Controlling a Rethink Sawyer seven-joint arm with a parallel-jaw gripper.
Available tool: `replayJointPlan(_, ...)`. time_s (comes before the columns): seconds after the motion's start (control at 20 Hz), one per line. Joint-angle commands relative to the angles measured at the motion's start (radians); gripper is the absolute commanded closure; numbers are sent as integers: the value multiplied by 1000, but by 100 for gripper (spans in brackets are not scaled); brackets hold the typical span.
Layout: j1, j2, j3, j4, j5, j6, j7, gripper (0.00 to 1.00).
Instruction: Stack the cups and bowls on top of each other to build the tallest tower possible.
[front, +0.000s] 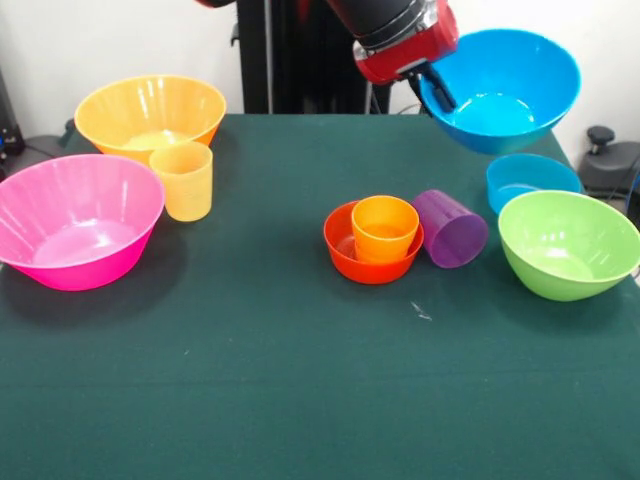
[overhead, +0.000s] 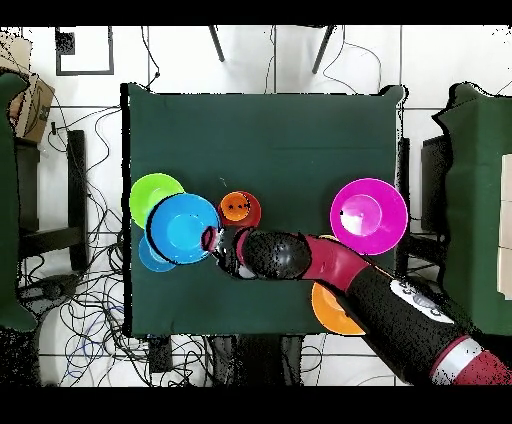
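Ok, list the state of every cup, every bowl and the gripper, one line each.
gripper: shut on medium blue bowl rim
medium blue bowl: lifted, tilted
orange cup: upright in red-orange bowl
purple cup: on its side
yellow-orange cup: upright
pink bowl, yellow bowl, lime green bowl, small blue bowl: upright, empty

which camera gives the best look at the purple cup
The front view. There the purple cup lies on its side, open end toward the camera, right of the small red-orange bowl that holds the orange cup. In the overhead view the arm covers that spot, so the cup does not show.

Medium blue bowl (front: 505, 88) aloft — claw (front: 437, 88) on rim
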Motion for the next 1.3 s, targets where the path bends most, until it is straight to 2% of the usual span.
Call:
replayJointPlan(0.05, 67, -48, -61, -114, 26, 180, 48, 100)
replayJointPlan(0.2, 82, -59, -83, -135, -12, 190, 33, 100)
replayJointPlan(0.65, 72, -73, -115, -186, -120, 223, -53, 100)
replayJointPlan(0.85, 31, -44, -101, -170, -137, 195, -74, 100)
replayJointPlan(1.0, 8, -32, -94, -172, -193, 158, -110, 100)
replayJointPlan(1.3, -24, 0, -69, -191, -259, 162, -135, 100)
